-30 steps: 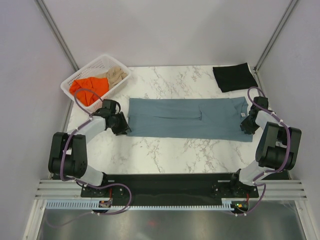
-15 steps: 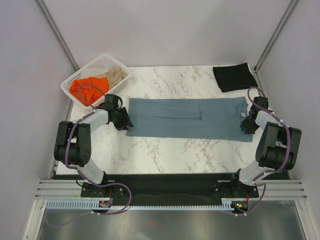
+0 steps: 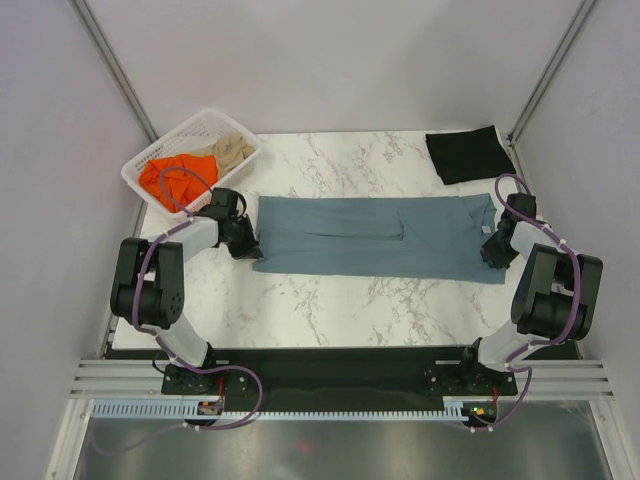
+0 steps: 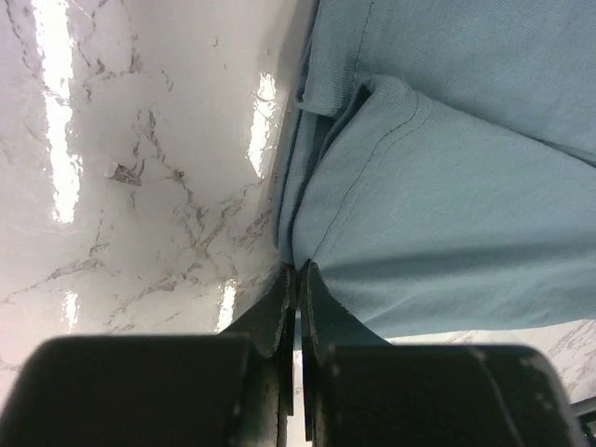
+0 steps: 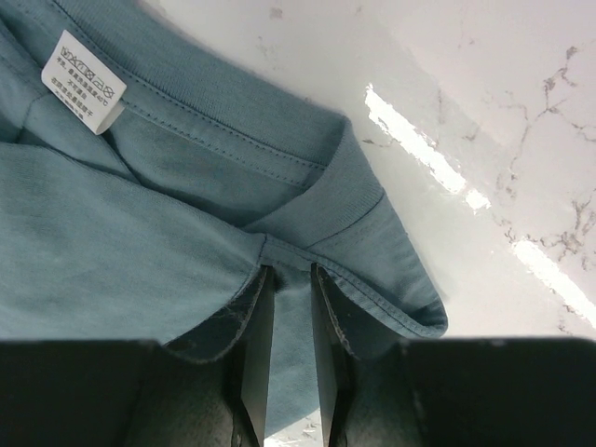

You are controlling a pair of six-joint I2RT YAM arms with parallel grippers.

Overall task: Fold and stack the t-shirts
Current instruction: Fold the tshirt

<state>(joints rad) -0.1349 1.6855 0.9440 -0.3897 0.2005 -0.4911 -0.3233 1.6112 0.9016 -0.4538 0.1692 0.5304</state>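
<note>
The slate blue-grey t-shirt lies folded into a long strip across the table's middle. My left gripper is at its left end, jaws shut on the hem edge; the layered cloth spreads out beyond it. My right gripper is at the neck end, with cloth filling the narrow gap between its jaws, just beside the collar. The white neck label shows there. A folded black t-shirt lies at the back right. Orange and beige t-shirts sit crumpled in the basket.
The white plastic lattice basket stands at the back left corner, close behind my left arm. The grey enclosure walls and metal posts hem in the marble table on three sides.
My left arm has swung its elbow inward and its gripper has shifted slightly back along the shirt's left hem. The right arm and the shirt's neck end have not moved.
</note>
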